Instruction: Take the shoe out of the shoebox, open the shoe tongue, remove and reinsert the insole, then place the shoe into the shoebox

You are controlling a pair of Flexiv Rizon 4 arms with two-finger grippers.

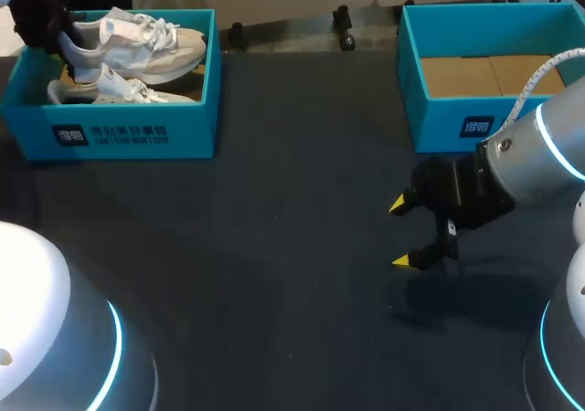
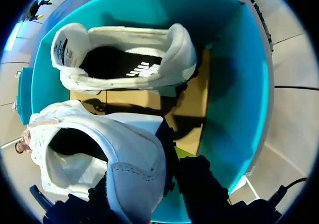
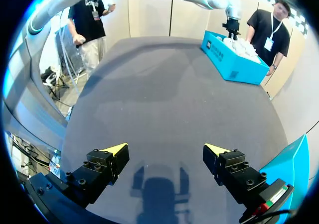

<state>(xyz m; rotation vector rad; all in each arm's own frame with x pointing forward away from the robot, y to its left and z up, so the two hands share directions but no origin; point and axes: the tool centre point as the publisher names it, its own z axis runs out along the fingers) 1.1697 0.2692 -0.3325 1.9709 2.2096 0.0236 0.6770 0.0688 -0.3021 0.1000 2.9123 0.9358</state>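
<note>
Since the shoe (image 1: 151,44) looks light and soft, the left jaws pinch its firmer heel, upper left; right jaws spread.

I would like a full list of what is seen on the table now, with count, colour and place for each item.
table: one, dark grey.
left shoebox: one, teal, far left.
right shoebox: one, teal, far right, no shoe showing inside.
gripped shoe: one, white, in the left shoebox.
other shoe: one, white, beside it there.
left gripper: one, black, shut on the gripped shoe's heel.
right gripper: one, yellow-tipped, open above the table.
</note>
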